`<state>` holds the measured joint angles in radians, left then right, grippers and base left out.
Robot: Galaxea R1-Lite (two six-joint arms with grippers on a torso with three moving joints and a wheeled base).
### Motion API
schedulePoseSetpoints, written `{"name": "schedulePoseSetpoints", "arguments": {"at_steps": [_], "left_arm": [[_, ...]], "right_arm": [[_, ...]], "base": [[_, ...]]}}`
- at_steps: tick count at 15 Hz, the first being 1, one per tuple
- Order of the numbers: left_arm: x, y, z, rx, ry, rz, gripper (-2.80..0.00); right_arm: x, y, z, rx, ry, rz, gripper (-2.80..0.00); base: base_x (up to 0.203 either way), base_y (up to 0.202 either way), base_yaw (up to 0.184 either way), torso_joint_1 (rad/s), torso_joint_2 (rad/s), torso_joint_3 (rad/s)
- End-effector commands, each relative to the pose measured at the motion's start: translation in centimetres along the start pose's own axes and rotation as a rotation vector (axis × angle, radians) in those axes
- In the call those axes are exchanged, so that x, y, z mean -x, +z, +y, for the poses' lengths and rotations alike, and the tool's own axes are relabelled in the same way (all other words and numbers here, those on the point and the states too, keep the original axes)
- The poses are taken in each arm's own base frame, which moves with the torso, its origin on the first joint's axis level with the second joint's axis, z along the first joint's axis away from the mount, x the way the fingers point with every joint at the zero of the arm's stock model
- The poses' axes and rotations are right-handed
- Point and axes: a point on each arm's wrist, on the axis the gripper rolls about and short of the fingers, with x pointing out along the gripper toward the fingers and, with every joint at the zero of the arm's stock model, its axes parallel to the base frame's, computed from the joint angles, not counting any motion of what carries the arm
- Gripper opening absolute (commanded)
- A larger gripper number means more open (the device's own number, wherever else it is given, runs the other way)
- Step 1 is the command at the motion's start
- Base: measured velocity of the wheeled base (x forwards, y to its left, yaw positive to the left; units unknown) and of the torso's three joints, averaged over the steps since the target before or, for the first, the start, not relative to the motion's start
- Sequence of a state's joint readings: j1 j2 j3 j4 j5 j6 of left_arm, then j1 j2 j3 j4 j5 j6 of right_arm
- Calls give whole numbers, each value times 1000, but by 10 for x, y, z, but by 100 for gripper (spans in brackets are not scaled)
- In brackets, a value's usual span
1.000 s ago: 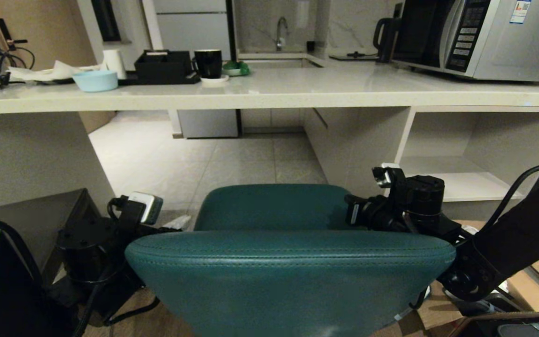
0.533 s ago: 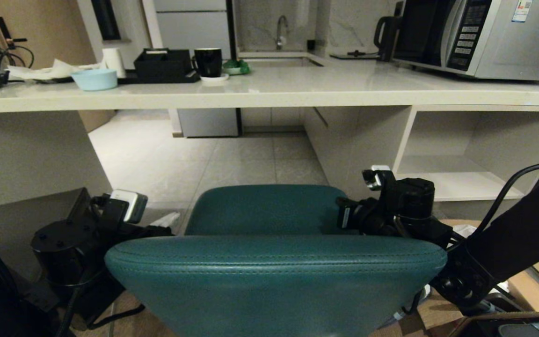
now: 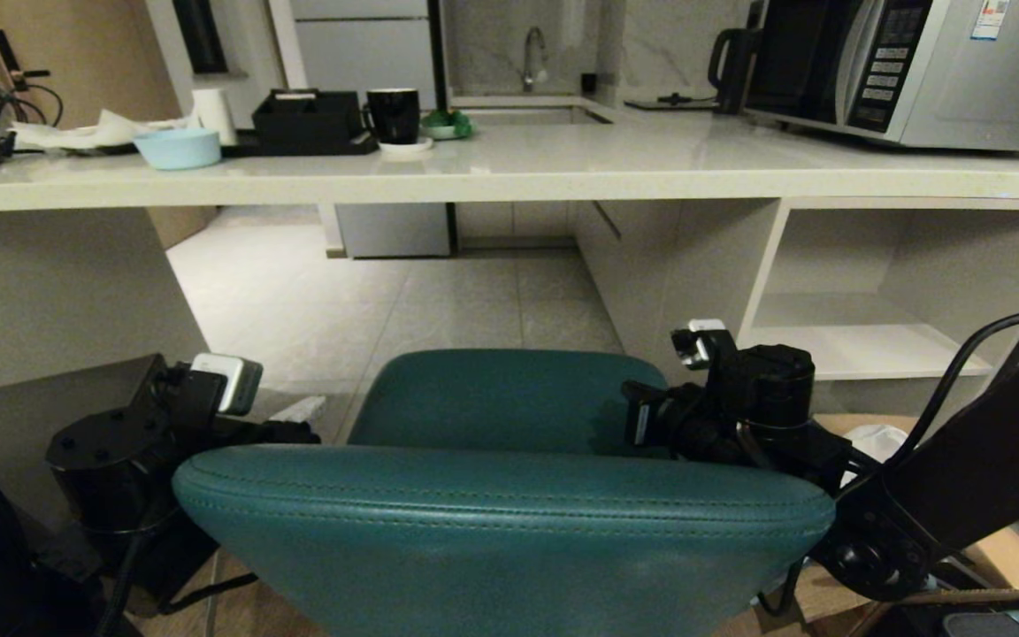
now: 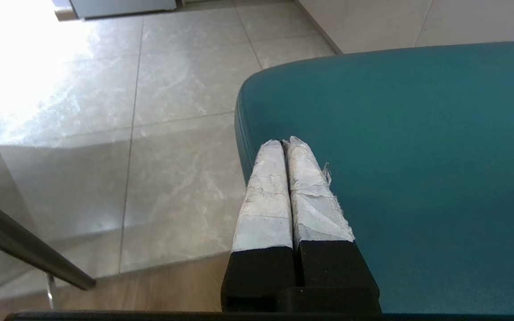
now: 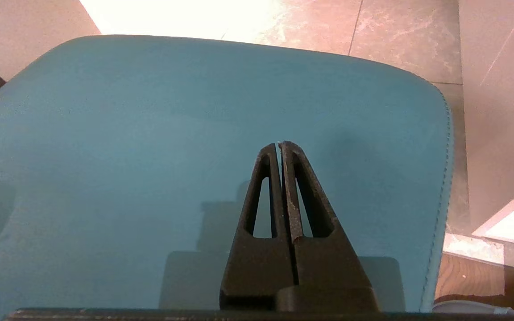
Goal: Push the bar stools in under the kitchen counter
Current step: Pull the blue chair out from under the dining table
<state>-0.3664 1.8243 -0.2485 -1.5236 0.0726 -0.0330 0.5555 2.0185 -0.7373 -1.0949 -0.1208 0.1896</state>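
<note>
Teal stool: sitting just in front of the table, its seat facing the opening underneath, not yet under the top.
Left gripper: hovering over the seat's left edge, its taped fingers clenched together, grasping nothing.
Right gripper: reaching over the seat's right side, its 2 black fingers pressing together, empty.
Grey stool: standing to the left, beside the teal one.
</note>
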Motion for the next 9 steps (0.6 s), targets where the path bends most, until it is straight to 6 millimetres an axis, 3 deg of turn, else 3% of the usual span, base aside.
{"name": "schedulePoseSetpoints", "arguments": {"at_steps": [1,4,9], "left_arm": [[7,-5,-1,4,-6,28,-280],[20,-14,-2,4,-10,82,-280],[21,-11,-3,5,-12,65,-280]], "right_arm": [[3,5,-1,-5,-2,-18,-280],[1,4,-3,-26,-10,-15,-280],[1,5,-3,-26,-9,-18,-280]], "base": [[0,0,0,0,0,0],[0,0,0,0,0,0],[0,0,0,0,0,0]]}}
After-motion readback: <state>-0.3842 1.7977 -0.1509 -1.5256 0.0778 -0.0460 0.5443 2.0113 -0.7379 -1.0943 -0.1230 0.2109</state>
